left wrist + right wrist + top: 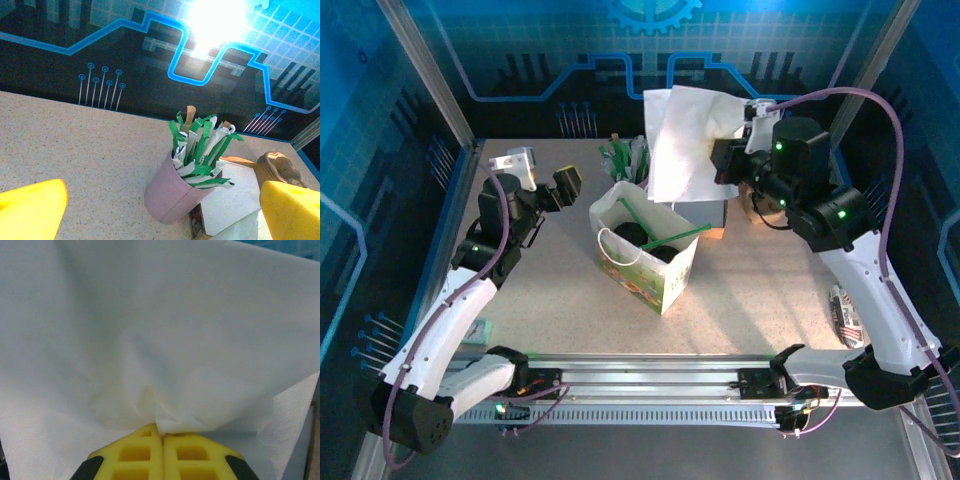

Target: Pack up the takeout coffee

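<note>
The white paper bag with handles stands open at mid-table. A round black lid of the takeout coffee shows inside it; the cup's body is hidden by the bag walls. A green stick lies across the bag's mouth. My right gripper hangs behind the bag, shut on a white paper napkin; in the right wrist view the napkin is pinched at the yellow tips of that gripper. My left gripper is open left of the bag, nothing between its fingers.
A pink cup of green-and-white sticks stands ahead of the left gripper, beside a stack of white napkins on a brown holder. A printed packet lies at the table's right.
</note>
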### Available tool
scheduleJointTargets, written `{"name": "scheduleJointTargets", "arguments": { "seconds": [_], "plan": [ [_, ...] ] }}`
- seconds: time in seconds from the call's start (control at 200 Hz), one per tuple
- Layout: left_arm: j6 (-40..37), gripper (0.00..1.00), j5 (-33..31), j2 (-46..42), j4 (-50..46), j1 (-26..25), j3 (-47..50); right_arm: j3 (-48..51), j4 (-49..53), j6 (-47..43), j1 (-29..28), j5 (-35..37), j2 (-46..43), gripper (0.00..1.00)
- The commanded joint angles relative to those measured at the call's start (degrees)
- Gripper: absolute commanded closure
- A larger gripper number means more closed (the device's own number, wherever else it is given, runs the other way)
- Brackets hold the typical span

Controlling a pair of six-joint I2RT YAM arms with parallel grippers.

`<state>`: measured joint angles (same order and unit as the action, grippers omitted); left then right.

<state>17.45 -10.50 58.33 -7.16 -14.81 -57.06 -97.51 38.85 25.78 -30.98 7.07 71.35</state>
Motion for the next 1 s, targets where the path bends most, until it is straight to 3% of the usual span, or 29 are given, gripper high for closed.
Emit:
{"name": "scheduleJointTargets", "arguments": {
  "seconds": [0.0, 0.37, 0.996],
  "plan": [
    [-1.2, 0.01, 0.3, -1.2, 1.7, -0.4, 0.9, 1.5, -1.9, -2.4, -2.9, 0.8, -0.2, 1.00],
    [-1.9, 0.01, -0.5, -1.4, 1.8, -1.0, 1.1, 5.1, -3.5, -6.8, -9.6, 4.8, 1.6, 1.00],
    [-2.2, 0.01, -0.7, -1.3, 1.9, -1.4, 1.2, 12.2, -6.2, -7.2, -15.2, 8.0, 4.8, 1.00]
  ]
}}
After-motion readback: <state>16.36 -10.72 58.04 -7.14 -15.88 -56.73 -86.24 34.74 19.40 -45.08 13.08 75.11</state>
